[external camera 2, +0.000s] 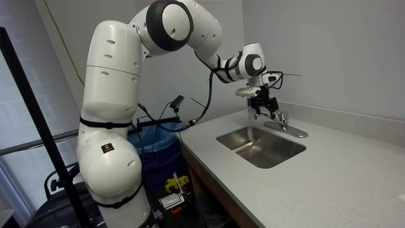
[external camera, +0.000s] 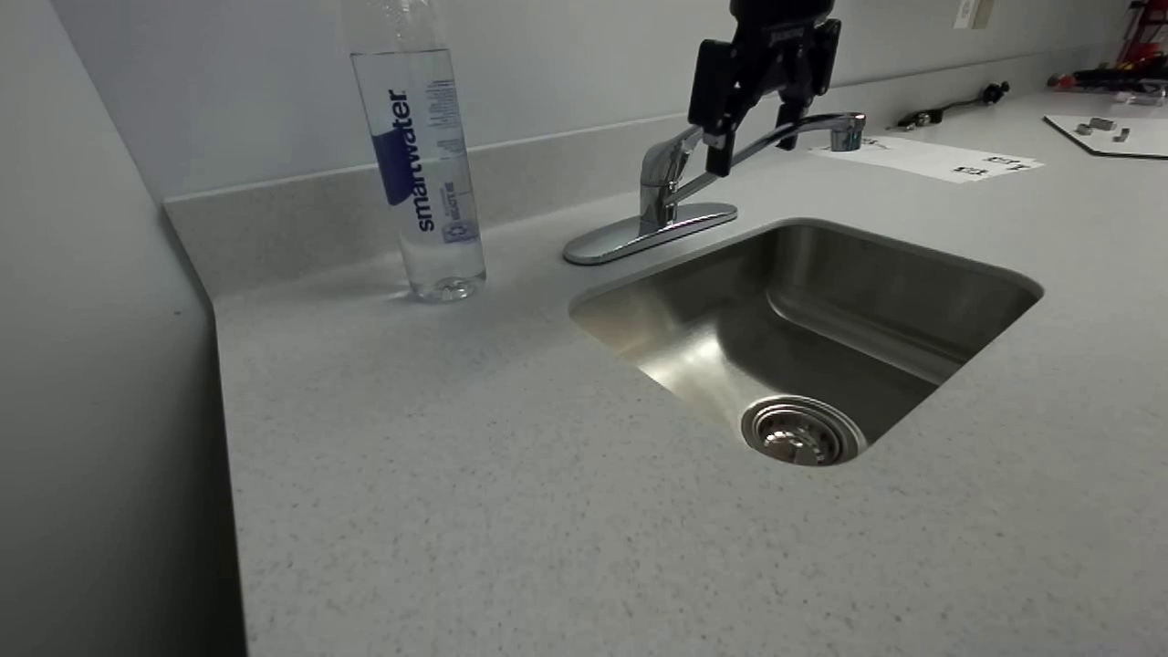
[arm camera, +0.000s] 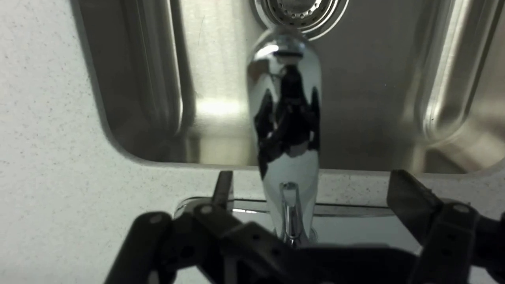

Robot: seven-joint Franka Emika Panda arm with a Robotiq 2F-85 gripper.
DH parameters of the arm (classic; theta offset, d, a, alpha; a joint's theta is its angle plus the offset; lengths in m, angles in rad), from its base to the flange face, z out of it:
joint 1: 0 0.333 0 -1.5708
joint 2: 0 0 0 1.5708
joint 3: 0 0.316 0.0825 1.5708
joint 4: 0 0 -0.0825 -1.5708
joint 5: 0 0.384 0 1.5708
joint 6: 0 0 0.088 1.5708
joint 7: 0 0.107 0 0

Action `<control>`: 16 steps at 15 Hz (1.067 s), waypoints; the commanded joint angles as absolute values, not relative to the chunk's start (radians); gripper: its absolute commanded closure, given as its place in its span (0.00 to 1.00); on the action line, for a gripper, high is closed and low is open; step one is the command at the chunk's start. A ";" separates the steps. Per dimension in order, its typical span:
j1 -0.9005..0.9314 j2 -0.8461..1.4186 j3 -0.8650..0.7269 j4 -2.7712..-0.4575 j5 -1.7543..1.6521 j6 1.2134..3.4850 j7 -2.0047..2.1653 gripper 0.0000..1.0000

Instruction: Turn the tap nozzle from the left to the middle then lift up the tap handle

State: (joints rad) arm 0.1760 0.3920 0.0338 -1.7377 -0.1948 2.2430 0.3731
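Chrome nozzle (arm camera: 286,118) over the sink (external camera: 867,265), loosely straddled by spread fingers (arm camera: 224,188)

At the sink's back edge the tool (external camera: 753,153) is held above the counter (external camera: 456,456), its two fingers parted wide. The nozzle is bracketed between them, with a gap left on each side in the wrist view; nothing is gripped. The nozzle is pointed forward over the sink, its tip roughly lined up with the drain (external camera: 803,433). Just behind the sink, the handle (external camera: 664,164) is mounted over a base plate (external camera: 630,239); how far it is raised cannot be told. A bottle (external camera: 424,182) labelled smartwater is stood upright near one back corner of the sink, and past the sink's opposite side a printed sheet (external camera: 931,157) is laid.
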 commanded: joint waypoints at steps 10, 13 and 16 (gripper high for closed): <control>0.229 0.454 0.006 -1.667 -0.218 2.379 0.504 0.00; 0.238 0.465 0.000 -1.649 -0.223 2.392 0.536 0.00; 0.250 0.474 -0.012 -1.633 -0.235 2.429 0.575 0.00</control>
